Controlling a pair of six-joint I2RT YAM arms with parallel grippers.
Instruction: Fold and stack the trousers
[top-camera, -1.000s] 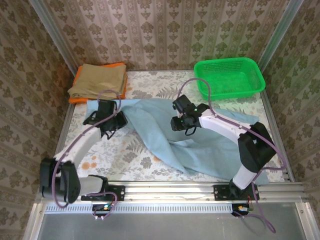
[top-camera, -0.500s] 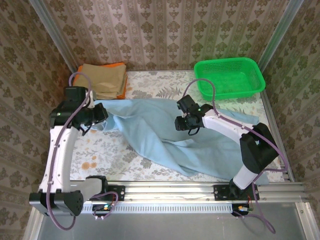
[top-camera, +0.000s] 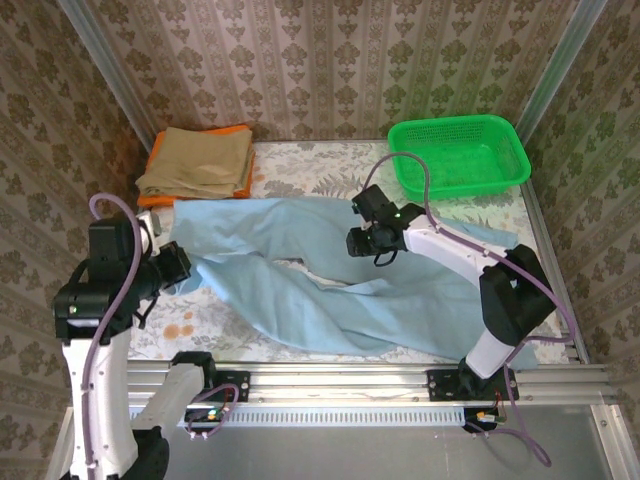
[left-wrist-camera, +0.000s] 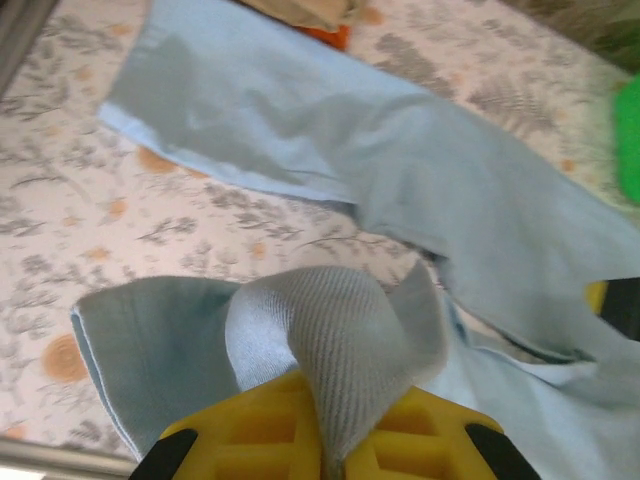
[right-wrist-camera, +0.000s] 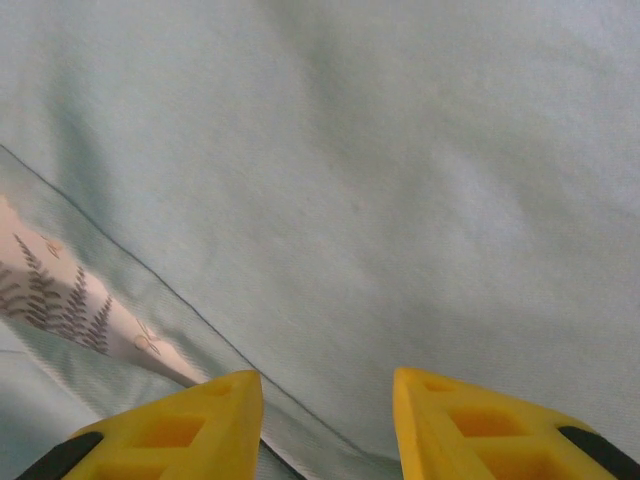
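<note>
The left gripper (left-wrist-camera: 330, 445) is clamped on a bunched edge of the trousers (top-camera: 330, 305), probably to draw that end out flat. The right gripper (right-wrist-camera: 325, 400) stands part-open above the cloth, gripping nothing. The garment lies across the table (top-camera: 195, 328), sky-blue, thin, creased, legs splayed

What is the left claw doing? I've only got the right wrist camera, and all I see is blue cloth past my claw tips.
Observer: The left claw is shut on a bunched fold of the sky-blue trousers.
Operator: Where is there a stack to add to?
Observer: Folded khaki trousers lie on an orange cloth in the far left corner.
Operator: Anything off to my right?
Observer: A green basket sits in the far right corner.
</note>
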